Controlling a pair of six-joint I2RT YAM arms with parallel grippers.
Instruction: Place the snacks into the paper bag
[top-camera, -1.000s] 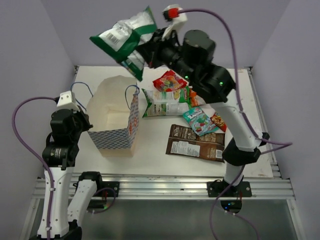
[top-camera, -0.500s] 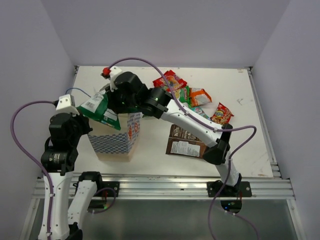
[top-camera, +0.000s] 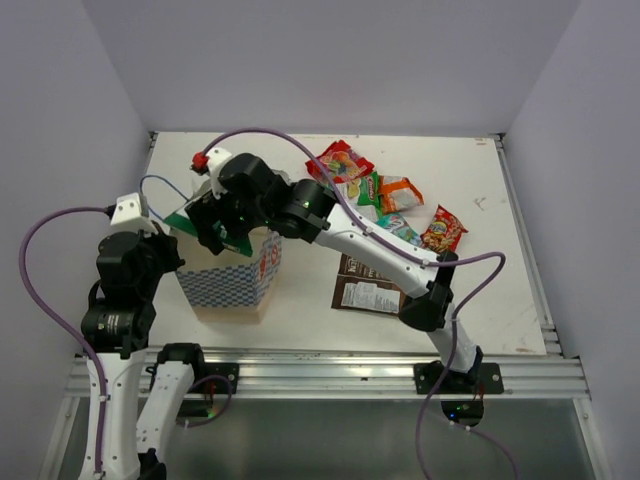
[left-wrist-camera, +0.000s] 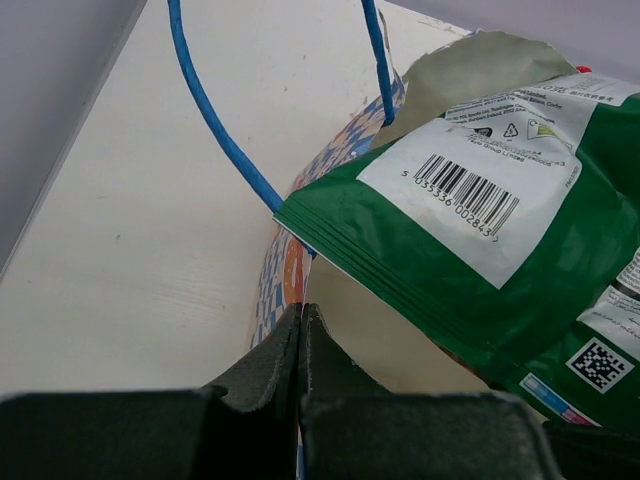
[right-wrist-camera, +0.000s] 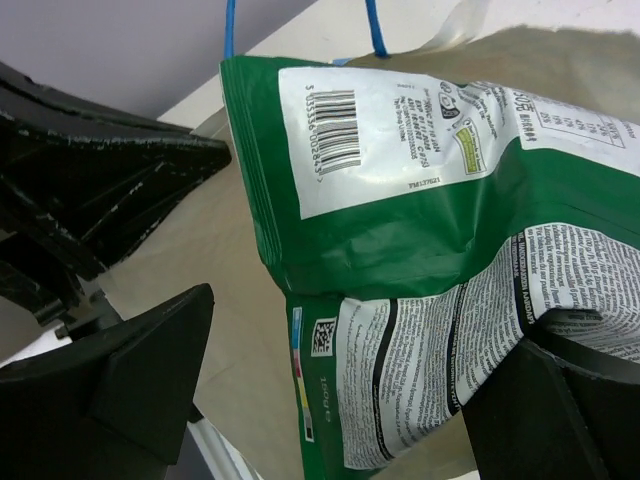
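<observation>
Since the right gripper (right-wrist-camera: 362, 325) stands wide open just above the paper bag (top-camera: 232, 285), the green chip bag (right-wrist-camera: 400, 225) lies loose between its fingers. One corner overhangs the rim beside the left gripper (left-wrist-camera: 302, 318), which is clamped on the wall. I reckon it could snag there and slide outside.

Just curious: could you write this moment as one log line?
left gripper: shut on paper bag rim | right gripper: open above it | green chip bag: at bag mouth
</observation>
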